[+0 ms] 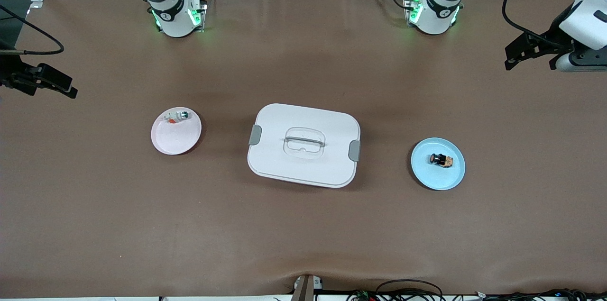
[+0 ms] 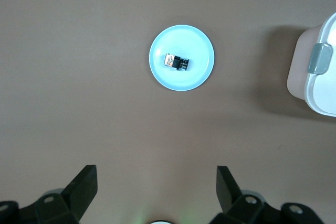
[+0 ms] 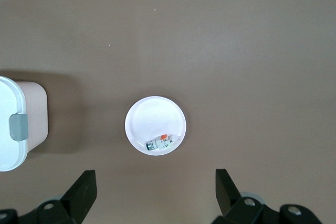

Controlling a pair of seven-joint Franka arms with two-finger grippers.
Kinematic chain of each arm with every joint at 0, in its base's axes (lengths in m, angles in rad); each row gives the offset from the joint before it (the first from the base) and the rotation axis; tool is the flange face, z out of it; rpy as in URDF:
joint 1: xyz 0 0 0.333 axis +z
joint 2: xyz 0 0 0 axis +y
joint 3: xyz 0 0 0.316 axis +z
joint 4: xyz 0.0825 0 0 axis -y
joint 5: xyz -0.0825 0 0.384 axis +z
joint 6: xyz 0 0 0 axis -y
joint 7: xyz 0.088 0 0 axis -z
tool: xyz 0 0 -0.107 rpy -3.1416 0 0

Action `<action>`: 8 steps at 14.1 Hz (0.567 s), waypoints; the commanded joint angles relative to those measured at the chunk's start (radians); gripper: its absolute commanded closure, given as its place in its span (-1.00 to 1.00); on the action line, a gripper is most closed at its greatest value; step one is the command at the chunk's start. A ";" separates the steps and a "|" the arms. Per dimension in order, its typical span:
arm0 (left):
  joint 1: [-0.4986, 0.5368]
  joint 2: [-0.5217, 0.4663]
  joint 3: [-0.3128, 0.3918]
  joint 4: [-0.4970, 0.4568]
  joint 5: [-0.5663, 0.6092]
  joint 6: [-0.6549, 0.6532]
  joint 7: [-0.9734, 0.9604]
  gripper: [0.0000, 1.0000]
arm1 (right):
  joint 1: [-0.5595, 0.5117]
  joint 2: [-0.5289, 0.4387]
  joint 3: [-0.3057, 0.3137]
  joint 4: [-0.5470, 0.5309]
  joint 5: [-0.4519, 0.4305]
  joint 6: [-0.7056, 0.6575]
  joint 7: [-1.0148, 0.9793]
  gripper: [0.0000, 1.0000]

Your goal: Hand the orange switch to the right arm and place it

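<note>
We are seeing the tiny orange switch (image 1: 441, 160), black with a tan band, lying on its side on the round light-blue plate (image 1: 438, 181) toward the left arm's end of the table, its long axis running roughly along the table's length with the dark cap pointing at the white lidded plastic box (image 1: 303, 145). The left gripper (image 2: 156, 188) is hanging high over bare table, fingers spread and empty, with the switch well apart from it, so we are judging the left arm the nearer one for the pick. The right gripper (image 3: 155, 188) is waiting spread and empty too, looking down on the round pinkish-white plate (image 1: 176, 142) holding the whitish green-tipped switch (image 1: 177, 117). Counting: two plates, two switches, one box, two arms.
</note>
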State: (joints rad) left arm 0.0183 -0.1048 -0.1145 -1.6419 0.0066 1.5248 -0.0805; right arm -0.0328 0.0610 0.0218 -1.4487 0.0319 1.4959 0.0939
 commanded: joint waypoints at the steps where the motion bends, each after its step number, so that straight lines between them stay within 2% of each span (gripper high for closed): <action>1: 0.002 0.004 0.003 0.016 -0.004 -0.017 0.013 -1.00 | 0.004 -0.024 -0.002 -0.019 0.002 -0.002 0.013 -1.00; 5: 0.002 0.008 0.003 0.030 -0.005 -0.026 0.011 -1.00 | 0.004 -0.024 -0.002 -0.019 0.002 -0.003 0.015 -1.00; 8: 0.003 0.062 0.003 0.080 -0.001 -0.032 0.010 -1.00 | 0.002 -0.024 -0.002 -0.019 0.002 -0.003 0.015 -1.00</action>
State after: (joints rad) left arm 0.0186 -0.0950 -0.1143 -1.6255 0.0067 1.5203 -0.0804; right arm -0.0329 0.0609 0.0218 -1.4487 0.0319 1.4956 0.0939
